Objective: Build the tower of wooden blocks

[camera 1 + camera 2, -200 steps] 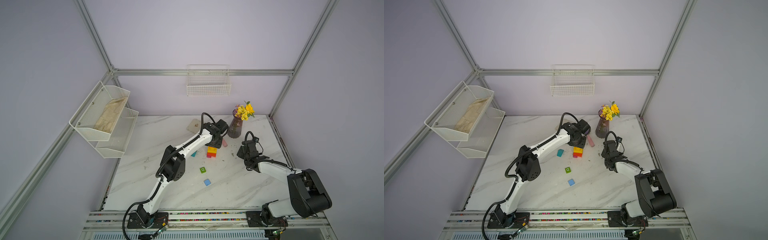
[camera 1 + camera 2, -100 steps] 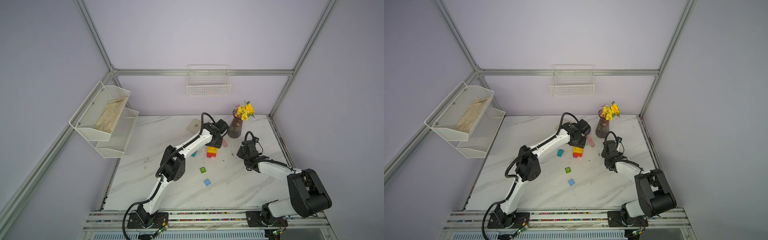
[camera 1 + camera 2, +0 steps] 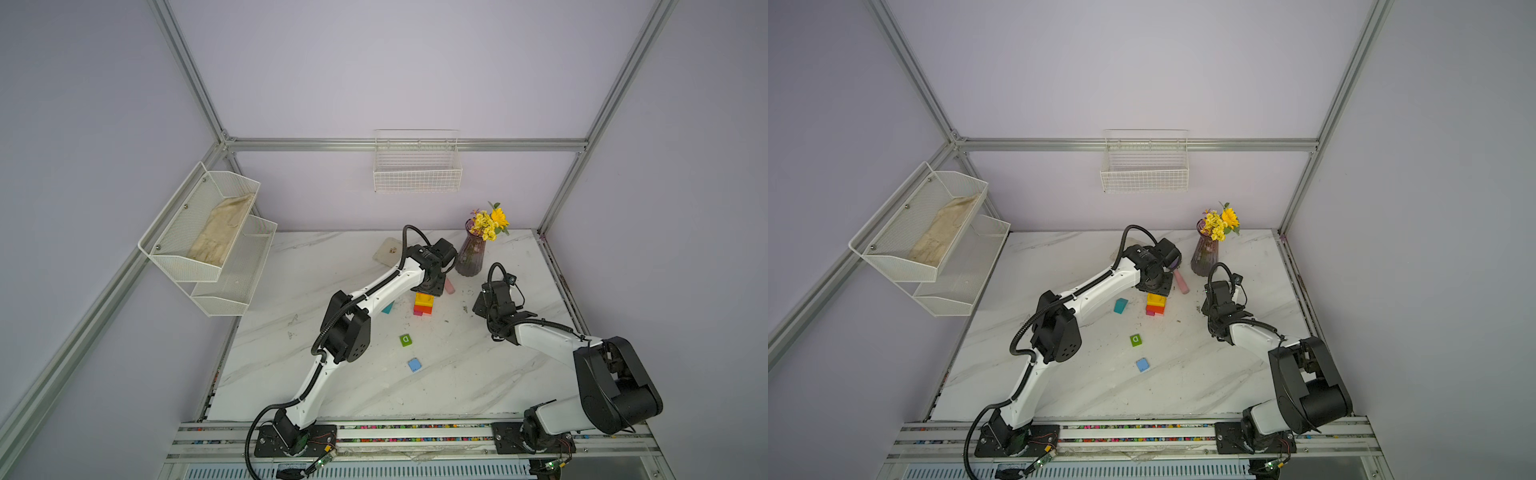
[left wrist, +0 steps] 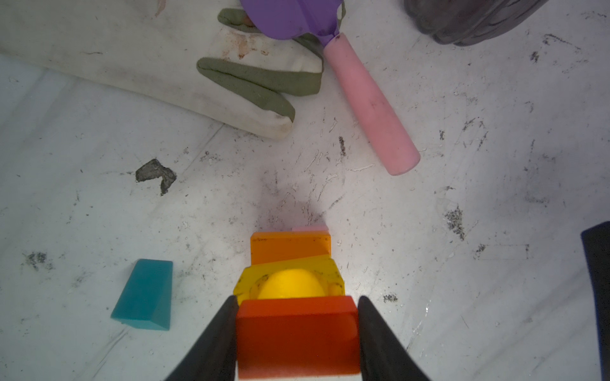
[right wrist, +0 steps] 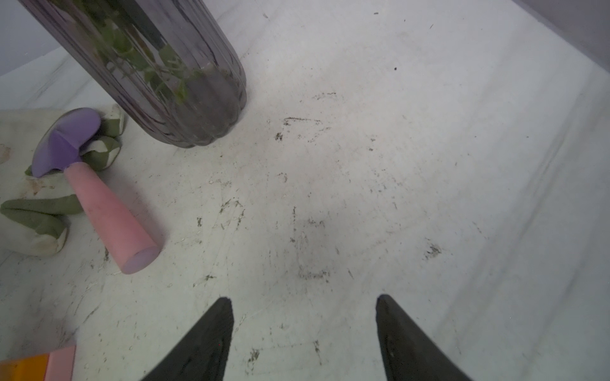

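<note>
Your left gripper (image 4: pixel 297 298) has the red block (image 4: pixel 297 333) clamped over the tower (image 3: pixel 424 305), while your right gripper (image 5: pixel 303 298) hangs spread and empty.

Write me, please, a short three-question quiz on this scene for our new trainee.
1. True or false: the right tool is holding a block.
2. Which block sits between the fingers of the left tool? A. teal block B. red block C. green block
3. In a top view, how many blocks lie loose on the table, apart from the tower?

Key
1. False: it is open and empty.
2. B.
3. Three: the teal block, the green block and the blue block.
</note>
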Controlling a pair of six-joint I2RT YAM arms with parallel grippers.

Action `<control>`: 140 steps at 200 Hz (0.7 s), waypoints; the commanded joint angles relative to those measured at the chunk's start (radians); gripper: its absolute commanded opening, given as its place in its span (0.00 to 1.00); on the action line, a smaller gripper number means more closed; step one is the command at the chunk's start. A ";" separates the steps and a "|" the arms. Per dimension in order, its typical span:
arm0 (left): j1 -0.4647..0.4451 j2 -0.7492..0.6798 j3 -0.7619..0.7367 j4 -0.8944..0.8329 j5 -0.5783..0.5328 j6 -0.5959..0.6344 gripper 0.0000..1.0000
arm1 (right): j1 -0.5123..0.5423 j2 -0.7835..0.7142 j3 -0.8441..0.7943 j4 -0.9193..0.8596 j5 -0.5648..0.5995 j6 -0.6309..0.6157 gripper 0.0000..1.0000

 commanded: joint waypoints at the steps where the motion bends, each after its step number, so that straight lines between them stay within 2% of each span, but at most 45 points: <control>1: 0.004 -0.004 0.010 0.018 0.008 -0.018 0.50 | 0.009 0.012 0.031 -0.019 0.027 -0.006 0.71; 50: 0.005 -0.019 -0.017 0.018 0.012 -0.038 0.57 | 0.013 0.014 0.033 -0.020 0.031 -0.005 0.71; 140: 0.004 -0.045 -0.027 0.016 0.009 -0.041 0.59 | 0.019 0.013 0.033 -0.023 0.040 -0.006 0.71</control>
